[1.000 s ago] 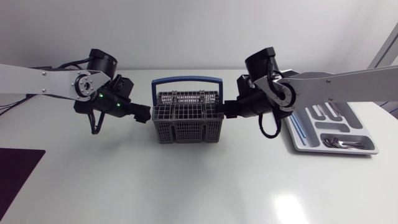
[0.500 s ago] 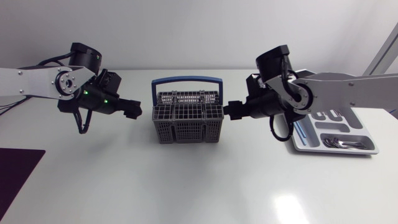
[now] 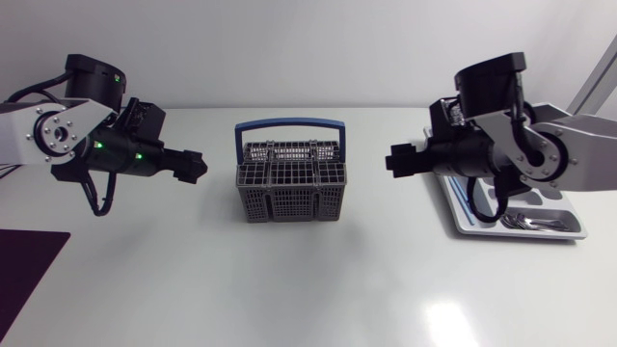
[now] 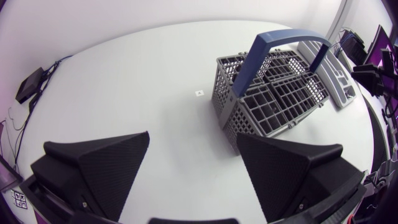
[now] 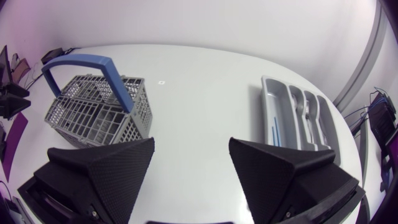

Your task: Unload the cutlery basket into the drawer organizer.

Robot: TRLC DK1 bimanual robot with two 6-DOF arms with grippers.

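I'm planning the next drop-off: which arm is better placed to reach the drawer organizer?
Right, probably. The right gripper hangs open beside the drawer organizer, which lies under that arm. The left gripper is beyond the cutlery basket and would have to cross it.

Right gripper (image 5: 191, 149) spread wide above the table (image 5: 199, 81). Beyond one finger (image 5: 106, 168), cutlery basket (image 5: 93, 112) — blue handle (image 5: 82, 60) upright; beyond the other, drawer organizer (image 5: 297, 118).
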